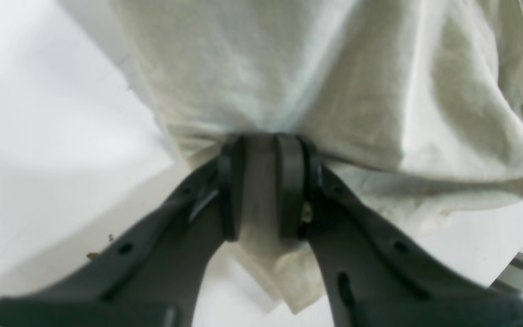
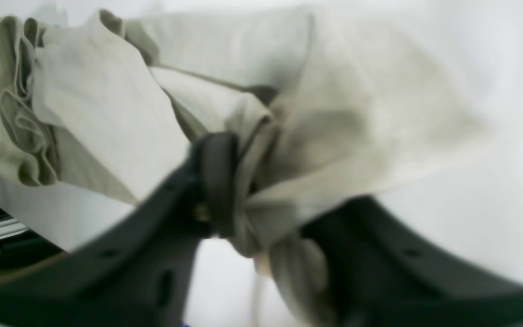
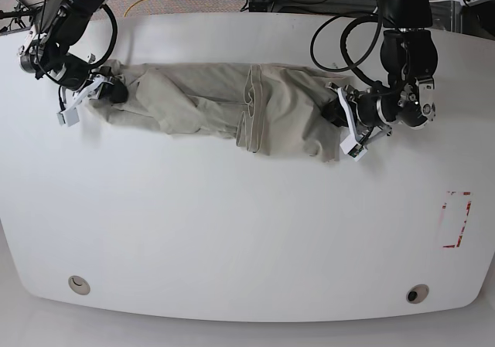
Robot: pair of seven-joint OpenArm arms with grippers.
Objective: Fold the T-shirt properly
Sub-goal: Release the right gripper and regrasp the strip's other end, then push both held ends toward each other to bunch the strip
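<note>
Rumpled pale beige T-shirt (image 3: 224, 107), bunched lengthwise

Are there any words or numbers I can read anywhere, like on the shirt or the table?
None can be read.
T-shirt: plain, no print showing.
Table: a red rectangle mark near the edge, an outline only, no letters.
White mounts by each end effector, left and right: too small to read whether anything is written on them.

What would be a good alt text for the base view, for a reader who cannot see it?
A pale beige T-shirt lies stretched in a bunched band across the far part of a white table. The right gripper is closing on one end and the left gripper pinches the other.
</note>
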